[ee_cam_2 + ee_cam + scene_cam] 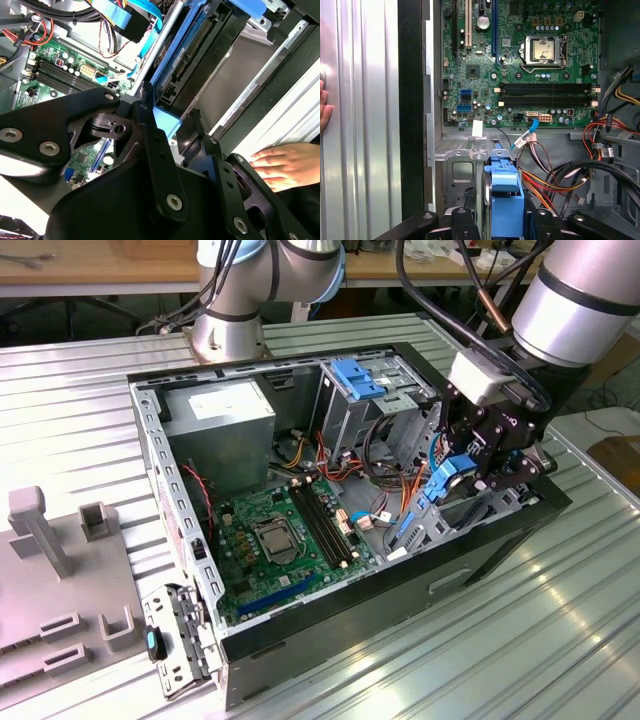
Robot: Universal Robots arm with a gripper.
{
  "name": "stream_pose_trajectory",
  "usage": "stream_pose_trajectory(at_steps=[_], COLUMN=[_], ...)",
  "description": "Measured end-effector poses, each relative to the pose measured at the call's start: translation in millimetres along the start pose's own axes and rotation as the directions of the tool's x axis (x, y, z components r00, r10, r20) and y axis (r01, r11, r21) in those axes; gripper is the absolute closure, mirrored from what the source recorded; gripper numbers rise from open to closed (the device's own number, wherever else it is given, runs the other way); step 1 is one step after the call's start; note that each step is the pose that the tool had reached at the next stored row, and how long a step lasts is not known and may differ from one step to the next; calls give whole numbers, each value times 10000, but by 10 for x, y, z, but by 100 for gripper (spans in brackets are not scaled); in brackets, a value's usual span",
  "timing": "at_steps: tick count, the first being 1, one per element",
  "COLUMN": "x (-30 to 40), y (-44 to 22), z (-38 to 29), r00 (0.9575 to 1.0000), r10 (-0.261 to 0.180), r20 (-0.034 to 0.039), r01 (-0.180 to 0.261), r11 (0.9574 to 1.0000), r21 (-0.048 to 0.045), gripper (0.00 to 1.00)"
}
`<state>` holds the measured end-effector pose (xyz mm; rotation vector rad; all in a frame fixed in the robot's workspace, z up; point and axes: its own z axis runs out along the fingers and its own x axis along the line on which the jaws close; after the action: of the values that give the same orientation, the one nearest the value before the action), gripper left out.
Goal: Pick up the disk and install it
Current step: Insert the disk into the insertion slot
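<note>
The disk (441,484), a dark drive in a bright blue carrier, hangs on edge inside the open computer case (330,625), at its end on the exterior view's right. My gripper (458,478) is shut on it from above. In the first wrist view the blue carrier (504,186) sits between my two black fingers (468,220), just over the grey metal drive bay (457,172). The second wrist view shows the drive's connector edge (196,54) and its blue rail running away from my gripper (172,124).
A green motherboard (275,540), a grey power supply (220,425), another blue carrier (360,375) in the upper bay and bundled cables (555,175) fill the case. A person's hand (285,165) rests on the ribbed table beside the case. Grey fixtures (60,570) stand at the exterior view's left.
</note>
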<state>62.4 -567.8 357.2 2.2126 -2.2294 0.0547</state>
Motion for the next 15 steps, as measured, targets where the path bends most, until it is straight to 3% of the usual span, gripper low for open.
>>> stream_pose_trajectory(at_steps=[3, 6, 14, 15], x=[0, 1, 1, 1], y=[0, 0, -16, -40], z=[1, 0, 1, 2], r00=[10000, 9998, 9998, 9998], r10=[1, 6, 6, 5], r20=[13, 209, 213, 213], r01=[-1, -5, -6, -5], r11=[10000, 10000, 10000, 10000], r21=[0, -5, -6, -6], gripper=[56, 56, 56, 64])
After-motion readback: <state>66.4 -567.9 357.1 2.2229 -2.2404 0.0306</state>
